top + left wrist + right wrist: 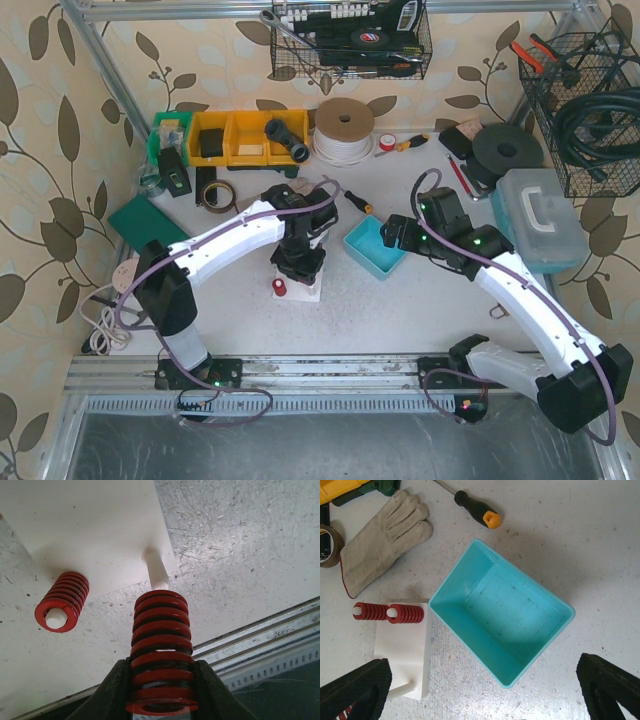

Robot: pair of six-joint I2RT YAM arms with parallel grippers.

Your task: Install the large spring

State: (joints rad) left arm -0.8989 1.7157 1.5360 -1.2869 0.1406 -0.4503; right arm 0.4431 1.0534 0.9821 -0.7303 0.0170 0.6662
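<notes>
A plate (402,650) with pegs lies on the counter (380,310). Two springs (406,613) sit side by side on pegs at its far end. A bin (510,615) lies just right of it. A glove (380,535) lies behind the plate, a screwdriver (475,507) behind the bin. The left pincer (162,667) holds the large spring (161,630) near a bare peg (156,570).

The large red spring (161,650) sits end-on to the white peg (156,570), perhaps just touching it.

left wrist: spring (161,650) end cut off at 6 o'clock; peg (156,570) tip hidden behind it | right wrist: tape (337,550) cut off at 9 o'clock
</notes>
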